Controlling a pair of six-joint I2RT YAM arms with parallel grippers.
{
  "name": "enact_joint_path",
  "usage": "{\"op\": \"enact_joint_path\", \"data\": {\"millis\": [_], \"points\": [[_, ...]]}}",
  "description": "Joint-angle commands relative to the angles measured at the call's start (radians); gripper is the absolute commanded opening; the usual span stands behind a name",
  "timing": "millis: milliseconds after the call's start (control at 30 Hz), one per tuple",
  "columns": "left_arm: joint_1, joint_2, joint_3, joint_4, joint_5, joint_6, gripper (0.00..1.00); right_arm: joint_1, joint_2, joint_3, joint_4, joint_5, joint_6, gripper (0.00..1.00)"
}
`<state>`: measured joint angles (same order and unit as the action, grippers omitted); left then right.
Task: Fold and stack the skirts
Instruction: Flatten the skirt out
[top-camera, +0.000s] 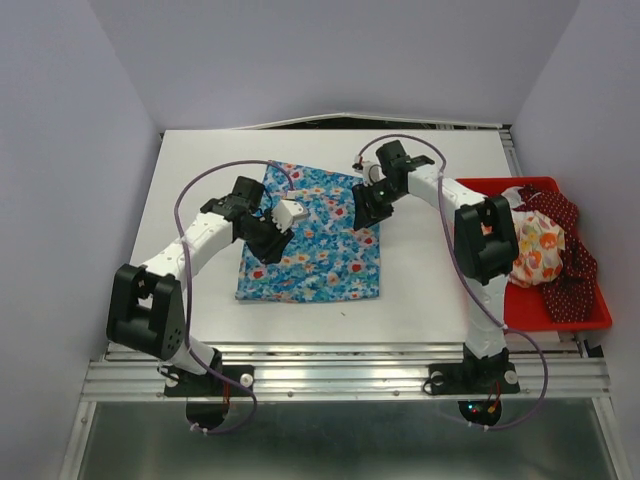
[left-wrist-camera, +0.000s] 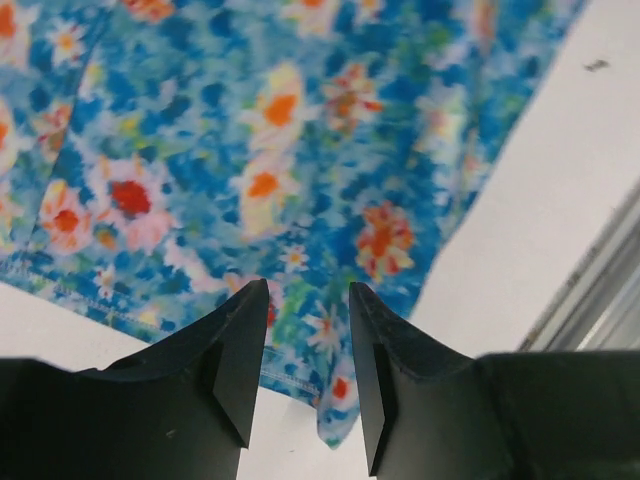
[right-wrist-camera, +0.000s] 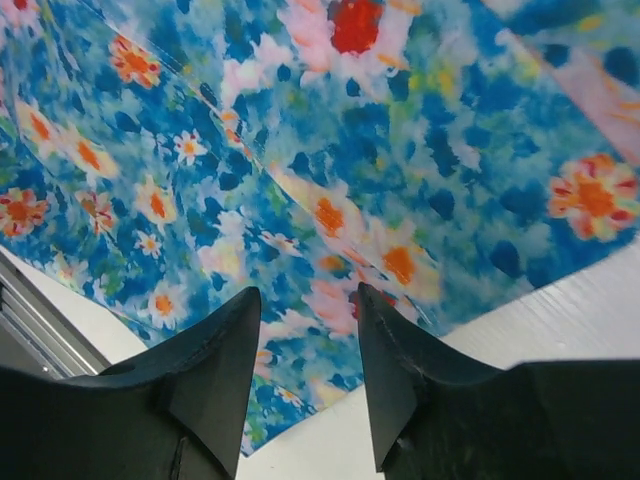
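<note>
Blue skirt (top-camera: 320, 255) | left end effector (left-wrist-camera: 308, 290) spread | right end effector (right-wrist-camera: 308, 292) spread | red tray (top-camera: 556, 322) right

White table (top-camera: 420, 290), pictured from above, bearing a blue flowered skirt (top-camera: 320, 250) spread flat at its middle and a red tray (top-camera: 556, 322) along the right edge, well apart. Tiny dark speck (top-camera: 342, 313) just near of the hem.

Pale lavender-grey walls (top-camera: 60, 150) on three sides, plain and softly, evenly lit. White worktop (top-camera: 430, 300) in the middle, with a dark gap (top-camera: 330, 123) along its far edge. Ribbed aluminium rails (top-camera: 350, 375) across the near edge, and below them a dull grey surface (top-camera: 350, 440).
</note>
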<state>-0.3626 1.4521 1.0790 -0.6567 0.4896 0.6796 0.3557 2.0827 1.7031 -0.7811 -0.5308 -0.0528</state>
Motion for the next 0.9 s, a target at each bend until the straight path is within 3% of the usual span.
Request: {"op": "enact_joint_path", "data": {"millis": [0,200,400,867], "points": [[0.039,0.028,-0.045,0.192,-0.187,-0.198,0.52,0.025,0.002,0.001,0.028,0.002,-0.012,0.48],[0.129,0.062,-0.038,0.31,-0.261,-0.296,0.52,0.045,-0.217,-0.232,0.114,0.035,0.011,0.47],[0.217,0.174,0.05,0.321,-0.237,-0.373,0.47,0.054,-0.357,-0.354,0.028,-0.017,0.007,0.45],[0.269,0.358,0.156,0.396,-0.171,-0.426,0.38,0.095,-0.299,-0.592,0.108,-0.041,0.002,0.41]]}}
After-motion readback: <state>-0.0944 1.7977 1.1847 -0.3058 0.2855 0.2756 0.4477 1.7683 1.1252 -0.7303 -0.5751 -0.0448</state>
